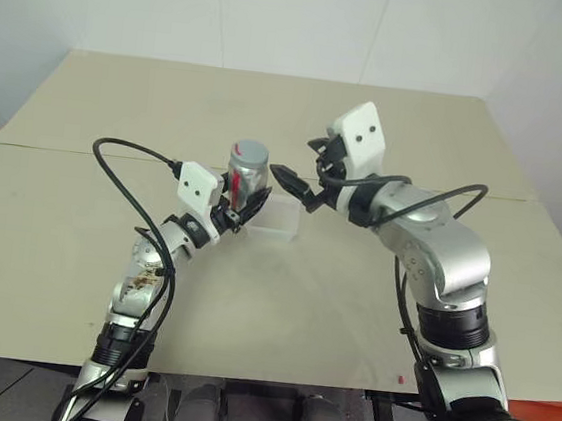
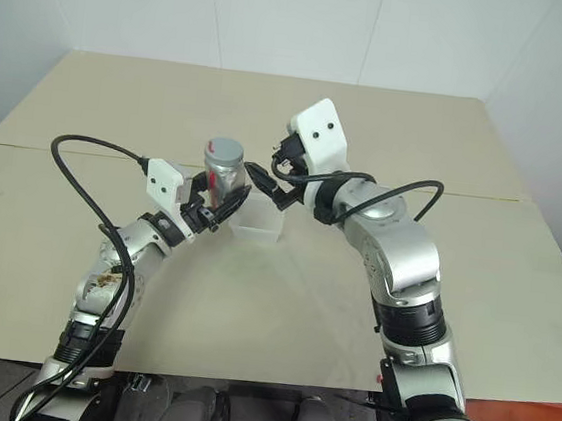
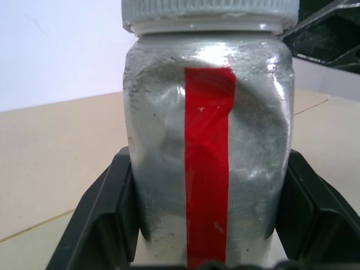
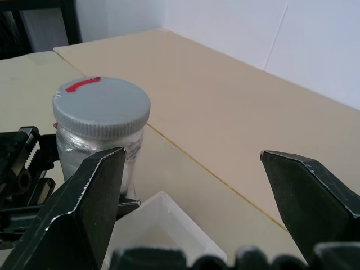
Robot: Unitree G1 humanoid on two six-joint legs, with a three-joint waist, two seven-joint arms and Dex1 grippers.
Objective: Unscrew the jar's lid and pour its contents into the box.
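Observation:
The silvery jar (image 1: 246, 179), with a red stripe (image 3: 208, 169) down its side, is held upright just above the table. My left gripper (image 1: 244, 207) is shut on its lower body, one black finger (image 3: 107, 219) on each side. The grey lid (image 4: 101, 104), with a red mark on top, sits on the jar. The contents are hidden inside. The clear box (image 1: 278, 222) stands on the table right beside the jar. My right gripper (image 1: 298, 188) is open, level with the lid and a little to its right, touching nothing.
The tan table (image 1: 351, 308) has a seam (image 1: 86, 153) running across it behind the arms. A black cable (image 1: 129, 169) loops off my left wrist and another (image 1: 443, 202) off my right. White walls stand behind the table.

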